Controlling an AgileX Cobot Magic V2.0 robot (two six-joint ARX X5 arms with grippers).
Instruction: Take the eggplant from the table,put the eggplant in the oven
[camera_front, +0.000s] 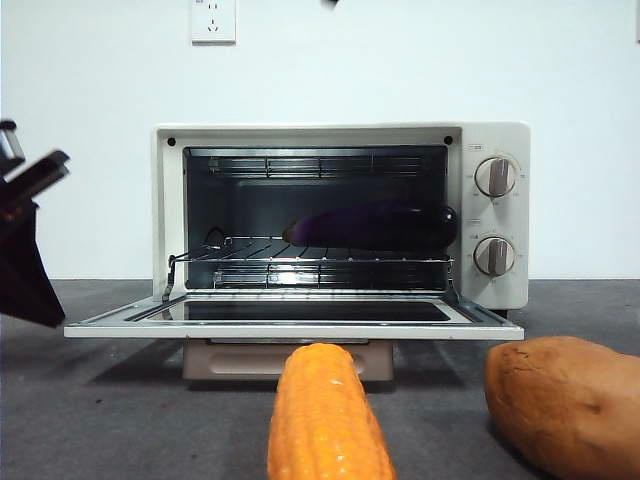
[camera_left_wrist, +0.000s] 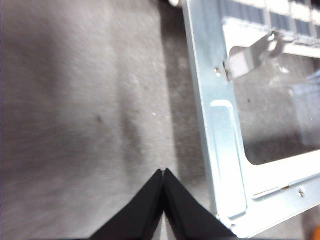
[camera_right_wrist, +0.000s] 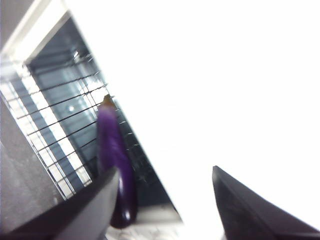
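The eggplant (camera_front: 375, 226) lay on the wire rack (camera_front: 310, 262) inside the oven (camera_front: 340, 215), its long axis running across the oven from side to side, stem end away from the knobs. The right hand (camera_right_wrist: 162, 200) hovered above the oven with jaws wide apart, empty. The left hand (camera_left_wrist: 163, 172), pressed together, waited over the tabletop (camera_left_wrist: 75, 110) beside the open oven door (camera_left_wrist: 220, 130).

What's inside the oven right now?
The eggplant lies on the wire rack inside the oven, toward its knob side. Nothing else shows on the rack; the space behind the eggplant is hidden.
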